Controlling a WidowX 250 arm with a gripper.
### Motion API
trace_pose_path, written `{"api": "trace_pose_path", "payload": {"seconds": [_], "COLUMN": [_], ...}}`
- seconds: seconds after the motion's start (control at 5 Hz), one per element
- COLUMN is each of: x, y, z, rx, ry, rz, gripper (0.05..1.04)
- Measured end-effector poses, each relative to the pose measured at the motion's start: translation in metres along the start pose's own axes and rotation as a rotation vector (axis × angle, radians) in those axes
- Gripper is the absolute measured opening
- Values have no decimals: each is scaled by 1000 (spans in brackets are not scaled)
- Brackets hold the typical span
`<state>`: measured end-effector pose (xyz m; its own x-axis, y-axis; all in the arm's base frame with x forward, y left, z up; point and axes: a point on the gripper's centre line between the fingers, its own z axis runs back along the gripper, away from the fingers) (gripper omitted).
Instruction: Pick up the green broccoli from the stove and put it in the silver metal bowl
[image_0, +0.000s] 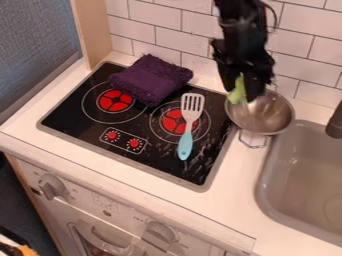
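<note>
- We see the gripper (248, 96) pinching a green piece (236, 92) over the metal bowl (270, 119), by the stove's (80, 120) back right corner.
- We find the spatula (189, 122) (blue-handled) across the right burner (173, 121).
- We spot the purple cloth (148, 81) at the stove's back edge.

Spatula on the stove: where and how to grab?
I'd take the teal handle from straight above, closing across its narrow width. The spatula lies on the stovetop, handle toward the front, away from the purple towel; slotted head looks wide for a pinch.
</note>
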<state>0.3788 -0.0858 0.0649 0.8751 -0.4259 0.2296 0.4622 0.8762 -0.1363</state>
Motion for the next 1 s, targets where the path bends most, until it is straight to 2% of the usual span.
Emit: {"api": "trace_pose_path", "payload": {"seconds": [0.2,0.4,0.6,0.8,1.0], "x": [7,9,11,10,9], "y": [-1,0,0,0,1], "z": [-18,-35,-41,-47,-47], "rx": [-4,-30,-35,-32,-29], "ry": [26,52,62,37,39], "rz": [-10,-10,-14,-14,-11], "gripper": [618,618,721,976,1001]}}
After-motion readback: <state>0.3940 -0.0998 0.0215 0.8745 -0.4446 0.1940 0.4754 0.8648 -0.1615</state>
